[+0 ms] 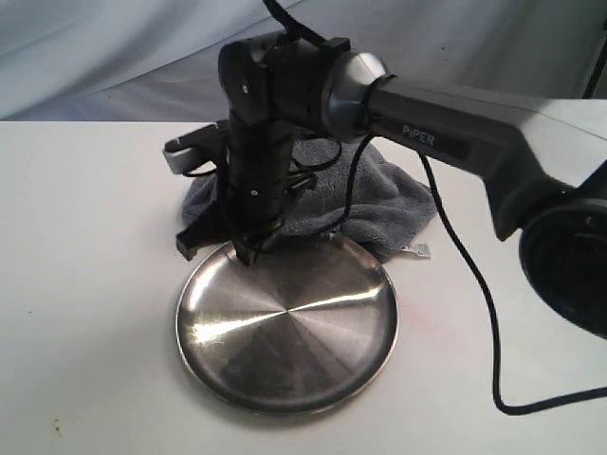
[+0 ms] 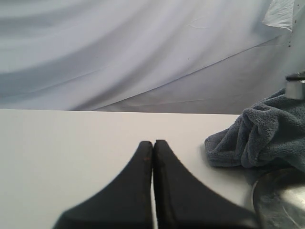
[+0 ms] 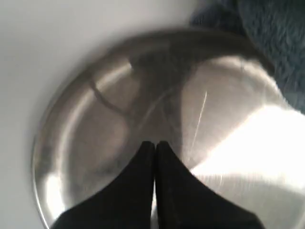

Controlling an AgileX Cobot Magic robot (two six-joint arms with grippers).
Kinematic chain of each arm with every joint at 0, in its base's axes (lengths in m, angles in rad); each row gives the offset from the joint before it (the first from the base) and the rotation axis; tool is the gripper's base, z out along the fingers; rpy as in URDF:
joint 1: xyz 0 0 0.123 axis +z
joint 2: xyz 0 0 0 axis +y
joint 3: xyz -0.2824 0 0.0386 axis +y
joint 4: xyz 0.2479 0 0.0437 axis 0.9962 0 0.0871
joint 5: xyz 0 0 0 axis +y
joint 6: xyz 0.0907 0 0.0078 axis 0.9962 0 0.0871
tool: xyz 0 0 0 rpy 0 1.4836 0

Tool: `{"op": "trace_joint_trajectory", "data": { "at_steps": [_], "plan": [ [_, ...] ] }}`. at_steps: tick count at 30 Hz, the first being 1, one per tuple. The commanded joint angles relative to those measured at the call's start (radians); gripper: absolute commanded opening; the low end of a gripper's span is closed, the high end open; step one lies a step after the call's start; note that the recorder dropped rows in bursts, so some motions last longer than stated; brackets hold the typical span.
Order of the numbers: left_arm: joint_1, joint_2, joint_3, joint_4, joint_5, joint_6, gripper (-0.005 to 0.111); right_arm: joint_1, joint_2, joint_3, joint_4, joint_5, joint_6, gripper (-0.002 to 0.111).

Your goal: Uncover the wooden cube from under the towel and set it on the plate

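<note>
The dark grey towel [image 1: 384, 204] lies bunched on the white table just behind the steel plate [image 1: 285, 327], its white label [image 1: 417, 250] at the right edge. The wooden cube is hidden; no part of it shows. My right gripper [image 1: 248, 254] reaches across and points down over the plate's far left rim, shut with nothing in it. In the right wrist view its closed tips [image 3: 154, 143] hang above the bare plate [image 3: 90, 124], with the towel [image 3: 279, 43] at the corner. My left gripper [image 2: 153, 142] is shut and empty, well above the table, with the towel [image 2: 267, 136] and plate rim [image 2: 281, 200] off to one side.
The right arm's black cable [image 1: 474, 294] trails across the table to the right of the plate. A pale cloth backdrop [image 1: 114, 47] hangs behind the table. White tabletop [image 1: 85, 284] stretches to the plate's left.
</note>
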Motion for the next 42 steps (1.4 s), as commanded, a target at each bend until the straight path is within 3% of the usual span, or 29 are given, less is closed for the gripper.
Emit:
{"op": "trace_joint_trajectory", "data": {
  "at_steps": [1,7,11,17,28,42],
  "plan": [
    [-0.001,-0.002,0.004,0.001,-0.004,-0.003,0.001,-0.02,-0.16,0.29,-0.095,-0.082,-0.01,0.0],
    [-0.001,-0.002,0.004,0.001,-0.004,-0.001,0.001,-0.236,-0.365,0.616,-0.095,-0.367,0.024,0.0],
    [-0.001,-0.002,0.004,0.001,-0.004,-0.001,0.001,-0.347,-0.369,0.621,-0.087,-0.461,0.042,0.0],
    [-0.001,-0.002,0.004,0.001,-0.004,-0.003,0.001,-0.38,-0.361,0.598,-0.089,-0.714,0.062,0.0],
    [-0.001,-0.002,0.004,0.001,-0.004,-0.002,0.001,-0.376,-0.001,-0.097,-0.035,-0.353,0.128,0.0],
    [-0.001,-0.002,0.004,0.001,-0.004,-0.002,0.001,-0.191,0.014,-0.162,-0.009,-0.306,0.042,0.0]
  ]
}}
